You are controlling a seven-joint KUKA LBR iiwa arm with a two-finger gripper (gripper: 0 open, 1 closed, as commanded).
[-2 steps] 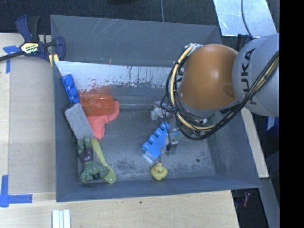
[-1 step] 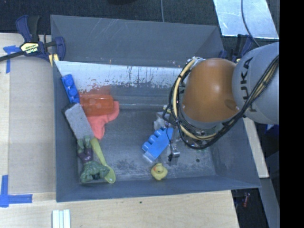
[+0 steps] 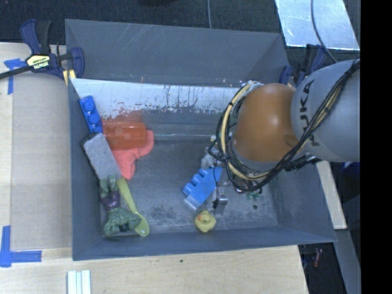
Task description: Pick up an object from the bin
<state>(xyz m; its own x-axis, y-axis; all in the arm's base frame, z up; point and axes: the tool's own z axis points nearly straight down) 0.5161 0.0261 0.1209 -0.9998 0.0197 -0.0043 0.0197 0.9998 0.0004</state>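
Nearest you, by the front wall of the bin (image 3: 177,245), a small yellow piece (image 3: 205,221) lies at about 5 o'clock from the bin's middle. Just beyond it a blue block (image 3: 201,186) sits tilted on the floor. The gripper (image 3: 217,188) hangs down at the block's 3 o'clock side, touching it or very nearly. The orange cover (image 3: 263,124) on the wrist hides much of the gripper, so you cannot tell whether it is open or closed, or whether it has the block at all.

My reading is that the descent is done and you are at the grasp step. The blue block is the likely target, with the yellow piece at the gripper's 7 o'clock as the only near rival.

The next move calls for closing squarely on the block before any lift. Its tilt could let it slip or swing out, so lift straight up and check that it comes along.

Over at 9 o'clock, well apart from the gripper, a row of things lies along the left wall. It starts with a green toy (image 3: 122,220), then a grey block (image 3: 101,155) and a pink piece (image 3: 127,159). Farther back come an orange cup (image 3: 125,133) and, at 10 o'clock, a blue brick (image 3: 90,114).
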